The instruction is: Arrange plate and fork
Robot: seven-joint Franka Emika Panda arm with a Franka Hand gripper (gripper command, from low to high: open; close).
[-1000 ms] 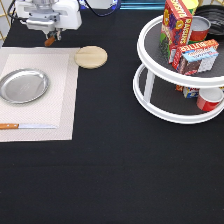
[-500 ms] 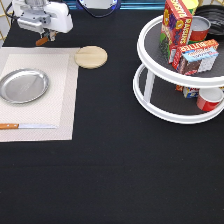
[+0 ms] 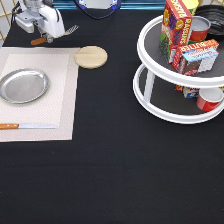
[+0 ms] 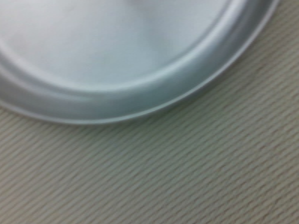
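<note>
The round silver plate lies on the pale placemat at the exterior view's left. My gripper is at the top left, beyond the mat's far edge, above the black table. It is shut on the fork, held level: the orange-brown handle sticks out to the left and the silver tines to the right. The wrist view shows the plate's raised rim from close by, with the ribbed mat beside it.
A wooden-handled knife lies along the mat's near edge. A round wooden coaster sits off the mat's far right corner. A white two-tier turntable holds boxes and cans at the right.
My gripper has shifted a little to the left with the fork. The fork's tines now show to the right of the hand. Plate, knife and coaster have not moved.
</note>
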